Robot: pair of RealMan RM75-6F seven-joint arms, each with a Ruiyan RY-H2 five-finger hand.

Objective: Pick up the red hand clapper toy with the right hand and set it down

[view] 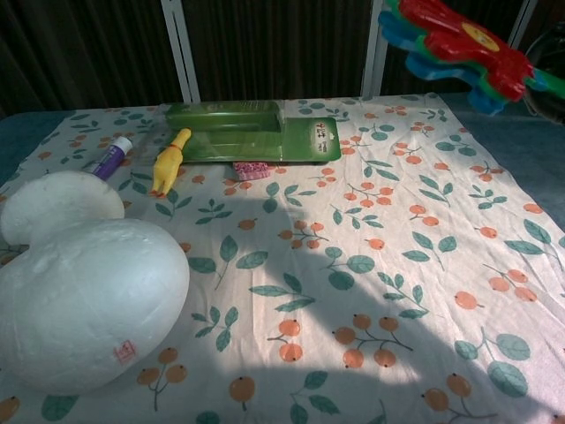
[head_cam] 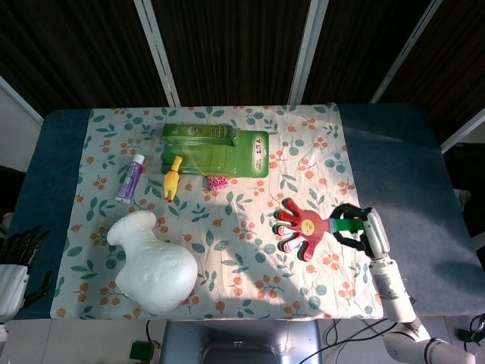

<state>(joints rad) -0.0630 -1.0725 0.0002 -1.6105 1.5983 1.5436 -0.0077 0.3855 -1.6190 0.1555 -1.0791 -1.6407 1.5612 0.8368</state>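
Nearest, white foam vase (head_cam: 152,260) lying on the flowered cloth (head_cam: 227,250) at the front left. Left hand (head_cam: 17,262) raised at the left table edge, dark fingers only partly seen, wide or closed cannot tell. Right hand (head_cam: 355,230) wrapped around the green handle of the red hand clapper toy (head_cam: 298,227), lifted well above the cloth. Further back, purple tube (head_cam: 130,178), yellow rubber chicken (head_cam: 173,177), green package (head_cam: 217,150).
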